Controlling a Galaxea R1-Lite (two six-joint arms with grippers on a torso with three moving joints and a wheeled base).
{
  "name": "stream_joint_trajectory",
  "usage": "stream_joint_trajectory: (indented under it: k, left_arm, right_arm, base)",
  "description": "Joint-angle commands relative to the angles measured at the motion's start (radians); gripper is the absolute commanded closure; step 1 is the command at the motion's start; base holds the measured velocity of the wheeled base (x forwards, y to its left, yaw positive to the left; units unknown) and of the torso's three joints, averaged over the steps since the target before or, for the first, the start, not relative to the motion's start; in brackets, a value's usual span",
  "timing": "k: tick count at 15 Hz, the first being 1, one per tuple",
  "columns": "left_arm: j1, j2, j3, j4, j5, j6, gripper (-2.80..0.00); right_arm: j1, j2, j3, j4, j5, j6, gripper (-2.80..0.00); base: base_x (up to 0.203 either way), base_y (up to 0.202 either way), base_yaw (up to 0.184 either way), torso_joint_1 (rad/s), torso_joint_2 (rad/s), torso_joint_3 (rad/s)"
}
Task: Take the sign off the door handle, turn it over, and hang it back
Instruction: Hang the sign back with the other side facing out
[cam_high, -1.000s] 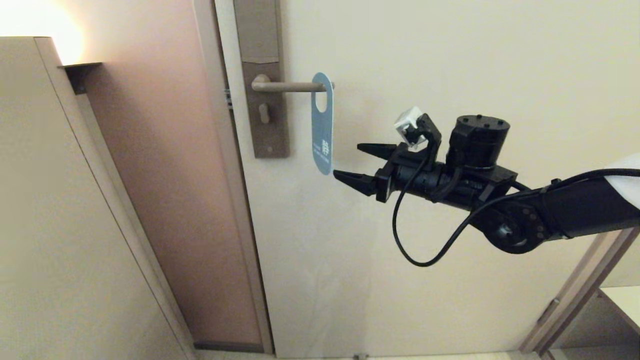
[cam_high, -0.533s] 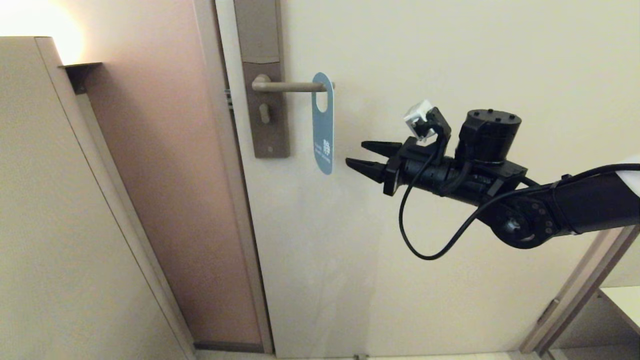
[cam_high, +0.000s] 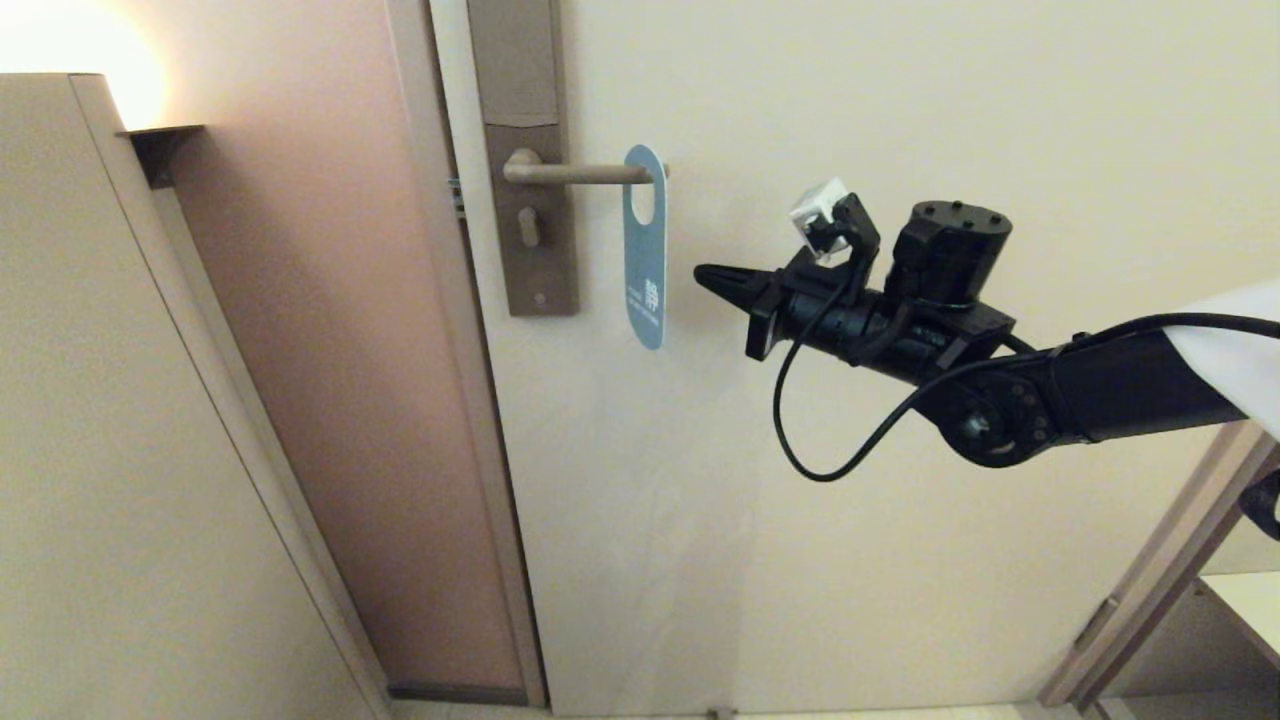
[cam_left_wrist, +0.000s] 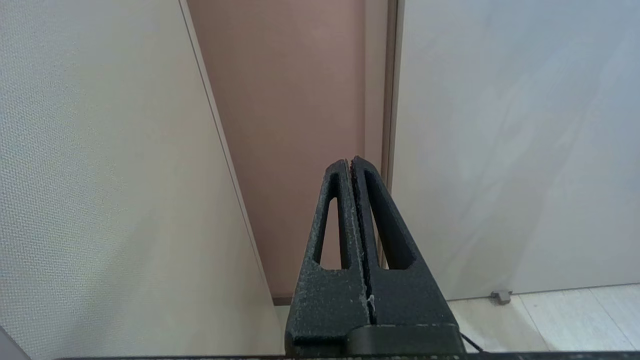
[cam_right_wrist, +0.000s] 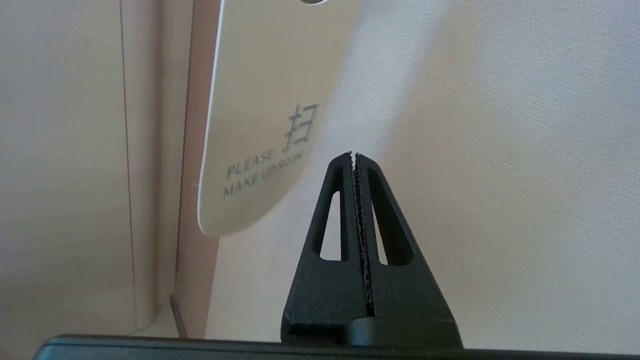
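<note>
Beside the sign (cam_high: 645, 262) hanging on the door handle (cam_high: 577, 173), the right hand (cam_high: 712, 277) is clenched empty; advancing so would knock the sign aside, ungrasped.

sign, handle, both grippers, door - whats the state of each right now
sign: hanging on the handle by its oval hole, blue face toward the head camera, not gripped
door handle: level, sign near its free end
right gripper: shut, empty, beside the sign, apart from it
left gripper: shut, empty, low by the door
door: closed
</note>
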Motion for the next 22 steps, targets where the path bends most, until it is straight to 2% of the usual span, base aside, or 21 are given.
stream_joint_trajectory:
  k: [1,8,15,19,22]
  left_arm:
    - [0.000,0.001,0.000,0.000,0.001,0.000,0.00]
    - [0.000,0.001,0.000,0.000,0.000,0.000,0.00]
    - [0.000,0.001,0.000,0.000,0.002,0.000,0.00]
    - [0.000,0.001,0.000,0.000,0.001,0.000,0.00]
    - [0.000,0.001,0.000,0.000,0.000,0.000,0.00]
  right_arm:
    - [0.011,0.036,-0.023,-0.007,0.002,-0.002,0.00]
    - [0.097,0.110,-0.192,-0.007,-0.029,-0.002,0.00]
    - [0.196,0.128,-0.231,-0.006,-0.036,-0.006,0.00]
    - [0.218,0.146,-0.256,-0.007,-0.057,-0.033,0.00]
    - [0.217,0.155,-0.274,-0.008,-0.123,-0.043,0.00]
  base:
    - [0.000,0.000,0.000,0.000,0.00,0.000]
    - [0.000,0.000,0.000,0.000,0.00,0.000]
    - [0.000,0.000,0.000,0.000,0.00,0.000]
    - [0.000,0.000,0.000,0.000,0.00,0.000]
    - [0.000,0.000,0.000,0.000,0.00,0.000]
